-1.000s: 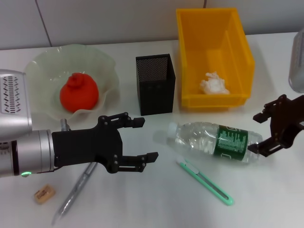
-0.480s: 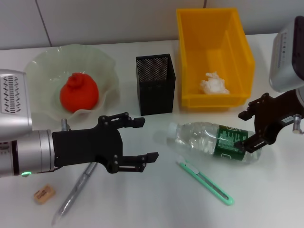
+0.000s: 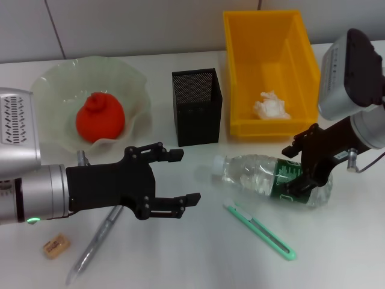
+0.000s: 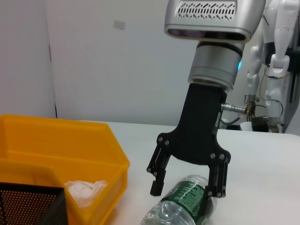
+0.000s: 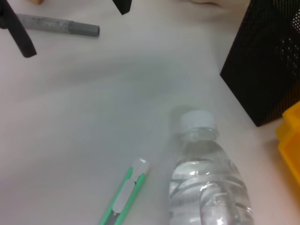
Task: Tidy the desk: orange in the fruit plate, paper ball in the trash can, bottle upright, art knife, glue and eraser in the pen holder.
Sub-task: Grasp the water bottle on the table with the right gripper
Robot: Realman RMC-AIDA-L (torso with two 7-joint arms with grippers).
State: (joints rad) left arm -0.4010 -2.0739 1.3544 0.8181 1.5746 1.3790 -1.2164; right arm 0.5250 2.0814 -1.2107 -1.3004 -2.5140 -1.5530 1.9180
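Orange (image 3: pixel 100 117) in fruit plate (image 3: pixel 136 80), paper ball (image 3: pixel 270 105) in bin (image 3: pixel 301 42); right hand (image 3: pixel 301 165) wide astride lying bottle (image 3: pixel 260 174).

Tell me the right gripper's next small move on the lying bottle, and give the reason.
Probably close the fingers. The right gripper is open and straddles the green-labelled end of the bottle, which lies on its side on the table, cap toward the pen holder. A firm grip is needed before tipping it upright. The left gripper hovers open, away from it.

Bright, even light; soft shadows; right wrist view blurred.
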